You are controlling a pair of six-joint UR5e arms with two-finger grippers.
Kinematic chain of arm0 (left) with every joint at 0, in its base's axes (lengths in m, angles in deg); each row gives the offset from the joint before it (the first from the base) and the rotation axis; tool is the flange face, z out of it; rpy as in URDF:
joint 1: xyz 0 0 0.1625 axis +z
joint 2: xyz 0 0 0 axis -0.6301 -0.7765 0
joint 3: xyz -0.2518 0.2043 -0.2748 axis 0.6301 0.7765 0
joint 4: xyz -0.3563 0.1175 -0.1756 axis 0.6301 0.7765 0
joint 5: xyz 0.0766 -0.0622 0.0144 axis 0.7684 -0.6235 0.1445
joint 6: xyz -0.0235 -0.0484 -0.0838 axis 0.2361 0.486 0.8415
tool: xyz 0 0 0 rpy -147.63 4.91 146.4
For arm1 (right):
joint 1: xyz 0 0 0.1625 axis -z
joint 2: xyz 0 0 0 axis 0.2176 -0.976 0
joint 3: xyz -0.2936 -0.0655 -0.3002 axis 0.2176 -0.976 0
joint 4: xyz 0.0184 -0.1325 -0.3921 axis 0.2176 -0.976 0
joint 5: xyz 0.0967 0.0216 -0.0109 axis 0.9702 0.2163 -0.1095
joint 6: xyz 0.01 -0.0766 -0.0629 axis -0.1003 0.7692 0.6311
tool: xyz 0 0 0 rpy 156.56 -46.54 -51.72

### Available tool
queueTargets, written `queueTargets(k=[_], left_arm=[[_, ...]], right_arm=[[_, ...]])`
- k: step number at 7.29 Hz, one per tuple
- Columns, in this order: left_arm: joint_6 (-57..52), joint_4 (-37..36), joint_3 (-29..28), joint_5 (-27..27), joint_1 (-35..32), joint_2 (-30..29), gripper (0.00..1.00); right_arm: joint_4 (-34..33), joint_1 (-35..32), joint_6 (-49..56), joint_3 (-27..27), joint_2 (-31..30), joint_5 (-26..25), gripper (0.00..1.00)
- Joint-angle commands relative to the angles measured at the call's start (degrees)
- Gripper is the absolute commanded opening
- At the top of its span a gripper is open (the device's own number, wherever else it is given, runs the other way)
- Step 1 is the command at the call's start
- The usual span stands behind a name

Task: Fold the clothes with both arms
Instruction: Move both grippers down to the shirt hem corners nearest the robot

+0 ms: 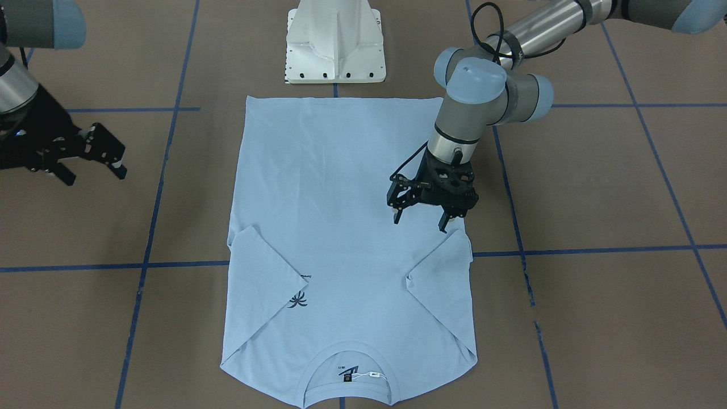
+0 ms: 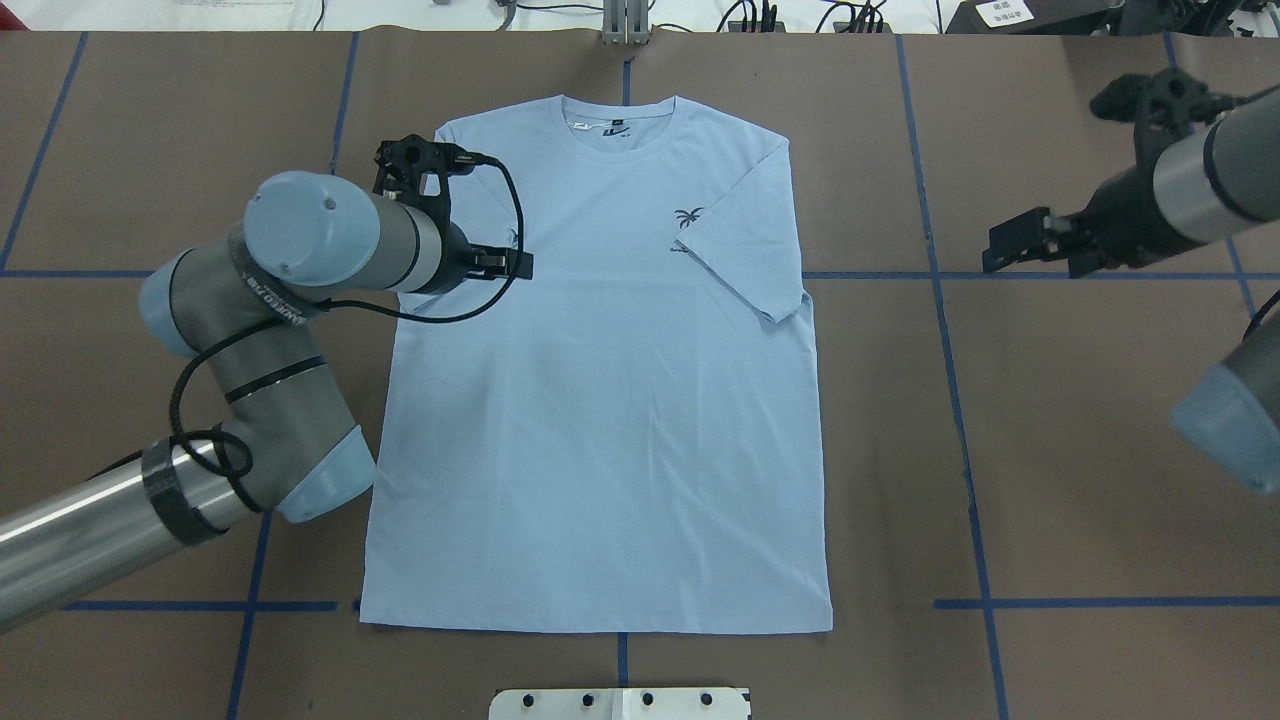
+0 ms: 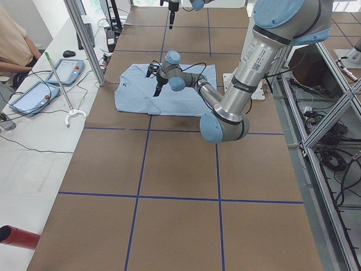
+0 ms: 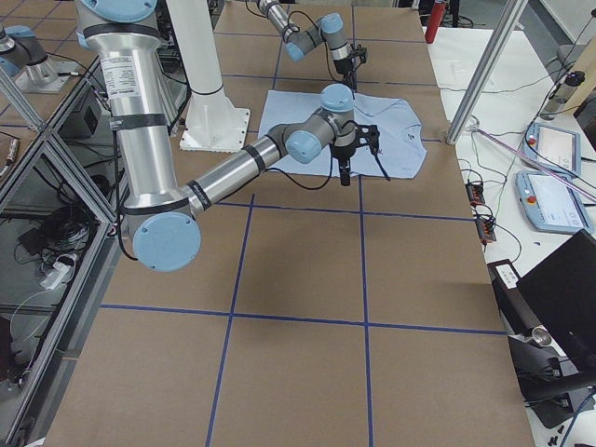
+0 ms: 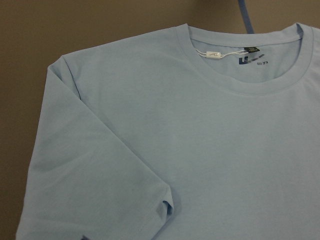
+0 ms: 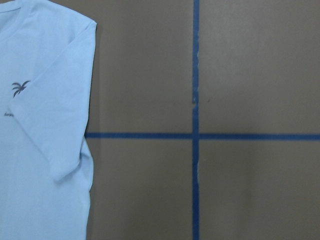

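T-shirt point(image 1: 335, 187), light blue, lies flat and face up on the brown tabletop point(image 1: 596, 187). Its long axis runs straight out from the white pedestal point(image 1: 335, 42): the hem is nearest the pedestal and the collar point(image 1: 347, 346) points away from the robot.

Both short sleeves are folded in over the chest. The left gripper point(image 1: 419, 222) hangs over the shirt with its fingers apart and pointing down. It is just hem-ward of the folded sleeve point(image 1: 443, 284) on its own side, and the collar is farther out beyond it. The fingertips do not touch the cloth.

The right gripper point(image 1: 93, 170), also spread apart, hangs over bare tabletop, well clear of the shirt's other edge.

The other sleeve point(image 1: 264, 284) covers part of the small dark palm print point(image 1: 297, 299). In the overhead view the left arm hides the sleeve beneath it. In the front-facing view the collar's far rim is just inside the frame edge.

Inside the neck are a dark label point(image 1: 346, 376) and a small white tag point(image 1: 372, 375); their writing is too small to read. Blue tape lines point(image 1: 596, 249) cross the tabletop.
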Motion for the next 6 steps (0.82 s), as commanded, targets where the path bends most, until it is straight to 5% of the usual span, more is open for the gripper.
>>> queueTargets(k=[1, 4, 5, 6], left_arm=[[3.5, 0.1, 9.2, 0.0, 3.1, 6.7, 1.00], [9.4, 0.1, 21.7, 2.1, 9.5, 17.7, 1.00], [12.7, 0.2, 23.4, 4.6, 12.6, 20.3, 1.00], [15.8, 0.2, 24.6, 6.7, 15.8, 22.9, 1.00]], right_arm=[[9.3, 15.0, -18.0, 6.3, -6.4, -12.9, 1.00], [9.3, 43.0, -40.7, 11.9, -9.3, -41.3, 0.97], [8.9, 47.8, -45.9, 12.0, -9.5, -44.8, 0.94], [5.6, 50.7, -52.0, 12.2, -9.3, -46.4, 0.81]])
